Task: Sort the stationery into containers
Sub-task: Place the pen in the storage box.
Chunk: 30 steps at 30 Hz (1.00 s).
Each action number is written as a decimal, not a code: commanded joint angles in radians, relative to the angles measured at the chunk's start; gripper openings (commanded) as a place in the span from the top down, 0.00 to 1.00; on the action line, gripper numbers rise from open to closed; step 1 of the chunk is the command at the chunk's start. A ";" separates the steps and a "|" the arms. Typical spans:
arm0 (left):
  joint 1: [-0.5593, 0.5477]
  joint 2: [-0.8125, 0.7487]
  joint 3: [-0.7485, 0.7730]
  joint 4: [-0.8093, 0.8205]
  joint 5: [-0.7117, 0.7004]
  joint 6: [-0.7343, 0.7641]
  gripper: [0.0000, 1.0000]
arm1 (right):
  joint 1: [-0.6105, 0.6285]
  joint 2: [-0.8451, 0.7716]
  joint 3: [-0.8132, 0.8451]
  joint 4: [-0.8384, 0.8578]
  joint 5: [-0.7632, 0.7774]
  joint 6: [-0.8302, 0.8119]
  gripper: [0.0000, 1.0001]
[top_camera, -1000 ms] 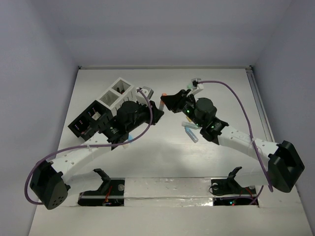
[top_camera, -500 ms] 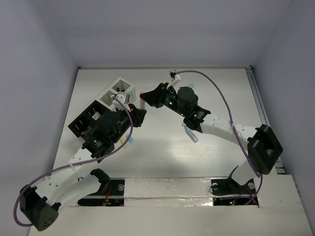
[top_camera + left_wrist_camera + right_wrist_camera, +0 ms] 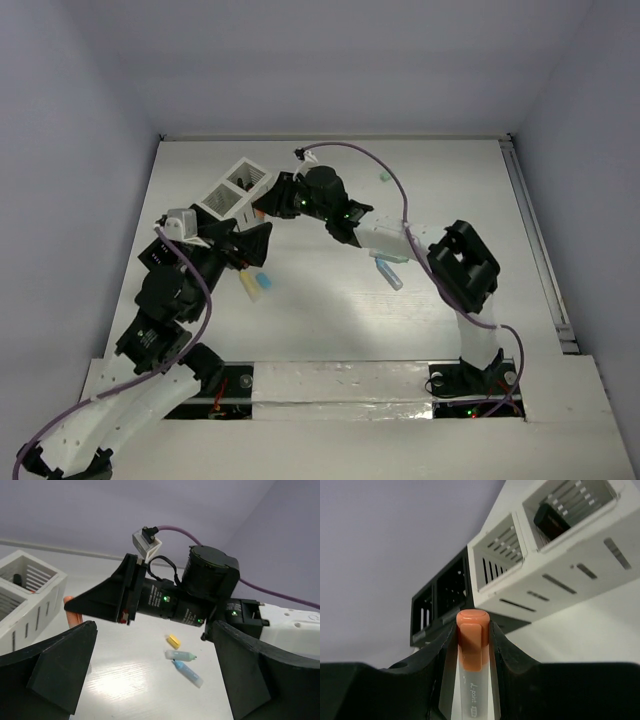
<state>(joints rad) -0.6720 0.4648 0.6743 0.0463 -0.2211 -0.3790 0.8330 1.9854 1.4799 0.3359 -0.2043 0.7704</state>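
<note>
My right gripper (image 3: 472, 626) is shut on an orange-capped marker (image 3: 471, 645), one piece of the stationery, held just beside the white container (image 3: 555, 565). A black piece (image 3: 551, 520) lies in one of that container's two compartments. The black container (image 3: 440, 605) stands to the near left of the white one. In the top view the right gripper (image 3: 268, 197) is at the white container (image 3: 240, 183). My left gripper (image 3: 154, 630) is open with nothing between its fingers, drawn back near the black container (image 3: 160, 252). A yellow block (image 3: 173, 641), a green-capped marker (image 3: 181, 655) and a blue marker (image 3: 189, 672) lie on the table.
A yellow piece (image 3: 249, 284) and a blue piece (image 3: 264, 285) lie just in front of the left gripper (image 3: 250, 238). A small green piece (image 3: 383, 178) sits at the far middle. The right arm (image 3: 400, 240) stretches across the table's centre.
The left arm pulled back toward the near left and its gripper opened. The right arm carried the orange marker leftward to the white container.
</note>
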 commanded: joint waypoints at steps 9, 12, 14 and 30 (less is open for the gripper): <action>0.002 -0.181 0.047 -0.189 -0.158 0.058 0.01 | 0.009 0.228 0.381 0.100 0.123 -0.026 1.00; 0.002 -0.195 0.025 -0.177 -0.165 0.069 0.01 | 0.009 0.294 0.514 0.078 0.132 -0.043 1.00; 0.002 -0.205 0.028 -0.181 -0.175 0.074 0.01 | 0.009 0.361 0.581 0.063 0.135 -0.057 1.00; 0.011 -0.233 0.024 -0.171 -0.173 0.083 0.01 | 0.049 0.559 0.836 0.046 0.181 -0.215 1.00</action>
<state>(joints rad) -0.6712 0.2195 0.6926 -0.1589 -0.3996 -0.3134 0.8730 2.5332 2.2627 0.3447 -0.0307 0.6189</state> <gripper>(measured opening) 0.989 0.333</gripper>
